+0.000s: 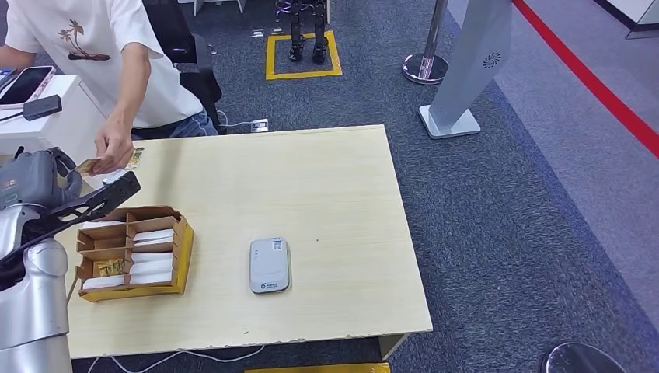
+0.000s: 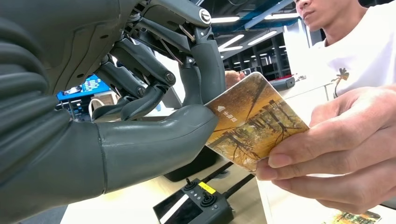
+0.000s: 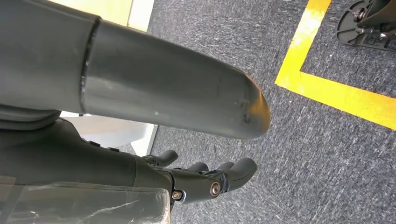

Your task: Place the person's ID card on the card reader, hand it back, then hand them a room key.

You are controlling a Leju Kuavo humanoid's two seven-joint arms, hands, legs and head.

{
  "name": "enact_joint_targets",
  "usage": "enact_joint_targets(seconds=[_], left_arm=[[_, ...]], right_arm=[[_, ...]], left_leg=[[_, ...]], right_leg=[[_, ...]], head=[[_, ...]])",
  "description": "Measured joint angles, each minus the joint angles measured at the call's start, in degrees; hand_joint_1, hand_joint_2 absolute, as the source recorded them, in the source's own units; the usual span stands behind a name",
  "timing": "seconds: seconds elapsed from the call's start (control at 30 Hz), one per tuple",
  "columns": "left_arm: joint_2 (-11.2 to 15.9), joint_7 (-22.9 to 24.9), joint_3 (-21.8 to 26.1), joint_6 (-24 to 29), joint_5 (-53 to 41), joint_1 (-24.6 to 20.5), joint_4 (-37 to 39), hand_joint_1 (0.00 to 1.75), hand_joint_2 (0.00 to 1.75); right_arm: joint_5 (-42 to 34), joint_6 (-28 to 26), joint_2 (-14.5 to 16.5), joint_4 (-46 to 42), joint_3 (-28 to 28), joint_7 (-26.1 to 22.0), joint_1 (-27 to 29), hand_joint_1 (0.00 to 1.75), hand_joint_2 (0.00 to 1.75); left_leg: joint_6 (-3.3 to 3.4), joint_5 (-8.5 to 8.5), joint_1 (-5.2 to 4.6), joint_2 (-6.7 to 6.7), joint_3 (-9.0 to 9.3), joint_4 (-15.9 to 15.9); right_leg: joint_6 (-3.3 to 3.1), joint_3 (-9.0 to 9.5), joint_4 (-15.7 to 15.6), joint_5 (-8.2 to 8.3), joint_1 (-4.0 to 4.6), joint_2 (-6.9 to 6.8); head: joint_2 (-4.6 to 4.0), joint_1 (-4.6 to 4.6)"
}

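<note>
Pinched by the left hand (image 2: 154, 116) and a person's hand (image 2: 336, 149), one card (image 2: 254, 121) is shared; right hand (image 3: 205, 179) hangs empty, fingers apart.

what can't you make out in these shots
- Small print on the card in the left wrist view: too small to read; the person's hand covers one corner.
- Card reader markings in the head view: too small.
- Slips in the cardboard tray: too small to identify.
- Right hand fingers: partly hidden by its thumb.
</note>
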Motion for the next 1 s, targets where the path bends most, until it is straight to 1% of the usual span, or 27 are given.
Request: enact_joint_targets(seconds=[0.23,0.27,0.3,0.37,0.4,0.43,0.57,0.63,0.7,0.77,0.87,1.0], left_arm=[[-0.3,-0.2,0.0,0.0,0.1,-0.2,0.3,1.75,1.75],[-0.3,-0.5,-0.1,0.0,0.2,-0.3,0.4,1.43,1.75],[-0.3,-0.7,-0.2,0.0,0.4,-0.3,0.4,0.99,1.75],[-0.5,-1.0,-0.4,0.3,1.2,-0.4,0.6,0.12,0.87],[-0.7,-0.9,-0.6,0.6,1.7,-0.5,0.6,0.0,0.44],[-1.0,-0.8,-0.7,1.0,2.3,-0.5,0.7,0.0,0.0],[-2.7,-0.4,-0.7,2.3,5.2,-0.3,0.1,0.0,0.0],[-3.9,-0.6,-0.7,2.8,7.5,0.3,-1.1,0.0,0.0],[-5.7,-1.5,-0.7,3.3,11.7,1.5,-2.9,0.0,0.0],[-8.1,-2.3,-0.8,4.0,17.3,3.9,-5.4,0.0,0.0],[-11.6,-2.5,-1.1,5.8,24.4,8.7,-9.7,0.0,0.0],[-14.6,-3.1,-2.1,7.3,29.3,14.0,-14.4,0.0,0.0]], right_arm=[[0.0,0.0,0.0,0.0,0.0,0.0,0.0,0.0,0.0],[0.0,0.0,0.0,0.0,0.0,0.0,0.0,0.0,0.0],[0.0,-0.1,0.0,0.0,0.0,0.0,0.0,0.0,0.0],[0.0,-0.1,0.0,0.0,0.0,0.0,0.0,0.0,0.0],[0.0,-0.1,0.0,0.0,0.0,0.0,0.0,0.0,0.0],[0.0,-0.1,0.0,0.0,0.0,0.0,0.0,0.0,0.0],[0.0,-0.1,0.0,0.0,0.0,0.2,0.0,0.0,0.0],[0.0,-0.1,0.0,0.0,0.0,0.4,0.0,0.0,0.0],[-0.1,-0.2,0.0,0.0,0.0,0.6,0.0,0.0,0.0],[-0.2,-0.3,0.0,0.0,-0.2,0.7,0.0,0.0,0.0],[-0.3,-0.6,0.1,0.0,-0.7,0.8,0.1,0.0,0.0],[-0.7,-0.8,0.1,0.0,-1.2,1.1,0.2,0.0,0.0]], left_leg=[[0.0,-0.02,0.0,0.02,0.0,0.0],[0.0,-0.02,0.0,0.02,0.0,0.0],[0.0,-0.02,0.0,0.03,0.0,0.0],[0.0,-0.02,0.0,0.03,0.0,0.0],[0.0,-0.02,0.0,0.02,0.0,0.0],[0.01,-0.02,0.0,0.02,-0.01,0.0],[0.01,-0.02,0.0,0.0,-0.02,0.0],[0.01,-0.02,-0.01,0.0,-0.02,0.0],[0.01,-0.02,-0.02,-0.01,-0.02,0.0],[0.02,-0.03,-0.03,0.0,-0.01,0.0],[0.09,-0.08,-0.04,0.02,-0.01,0.0],[0.14,-0.12,-0.03,0.0,-0.02,0.0]], right_leg=[[0.0,-0.01,0.0,0.0,0.0,0.03],[0.0,-0.02,0.0,0.0,0.0,0.04],[0.0,-0.02,0.0,0.0,0.0,0.04],[0.0,-0.03,0.0,0.0,0.0,0.04],[0.0,-0.03,0.0,0.0,0.0,0.04],[0.0,-0.02,0.0,0.0,0.0,0.03],[0.0,0.0,0.0,0.0,0.0,0.01],[0.01,0.01,0.0,0.0,0.0,0.01],[0.01,0.03,0.0,0.0,-0.01,-0.01],[0.01,0.04,0.0,0.0,-0.03,0.0],[0.02,0.02,-0.1,0.0,-0.03,0.01],[0.05,0.02,-0.1,-0.03,-0.03,-0.01]], head=[[0.0,0.01],[0.0,0.01],[0.0,0.0],[0.0,0.0],[0.0,0.0],[0.0,0.0],[0.0,-0.01],[0.0,0.01],[0.0,0.01],[0.0,0.01],[0.0,0.01],[0.0,-0.01]])
